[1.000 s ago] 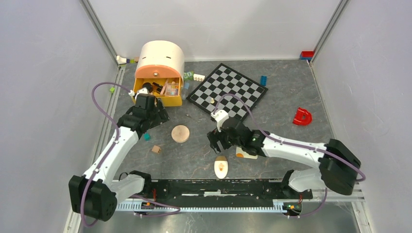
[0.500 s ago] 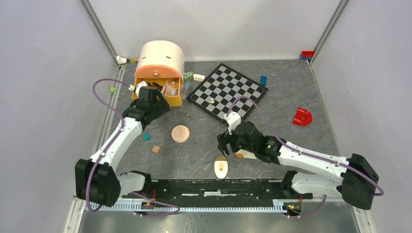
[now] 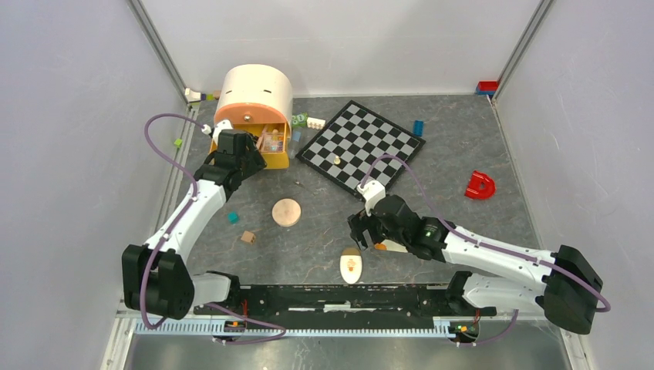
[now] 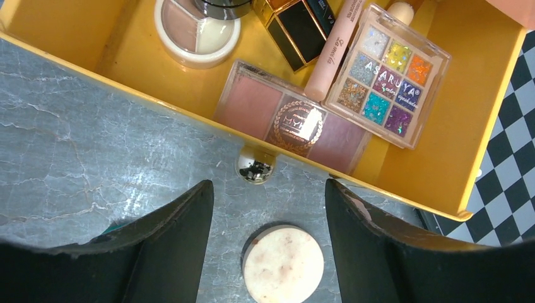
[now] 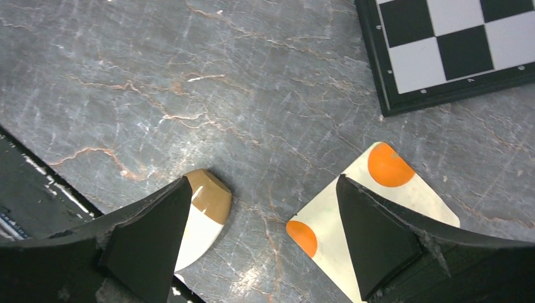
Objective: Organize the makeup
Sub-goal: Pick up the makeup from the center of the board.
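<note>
The yellow drawer [image 4: 94,38] of the peach organizer [image 3: 254,92] stands pulled out. It holds an eyeshadow palette [image 4: 385,76], a blush palette [image 4: 290,120], a round duo compact [image 4: 197,31], a pink tube [image 4: 334,53] and a black-gold box [image 4: 296,28]. My left gripper [image 4: 268,196] is open just in front of the drawer knob [image 4: 255,167], behind and to the left of the round peach compact [image 4: 282,264]. My right gripper [image 5: 262,180] is open low over the table. The cream oval [image 5: 205,214] is by one finger and the white-orange sachet [image 5: 322,239] is under the other.
The chessboard [image 3: 362,142] lies behind the right gripper, with a small piece [image 3: 336,159] on it. A red D-shaped toy [image 3: 480,186] sits to the right. A teal cube [image 3: 233,217] and a brown cube [image 3: 247,237] lie near the left arm, and a blue brick [image 3: 417,127] is at the back.
My left gripper has moved up to the drawer front and its jaws have narrowed a little. My right gripper has moved a little to the right, near the sachet and oval.
</note>
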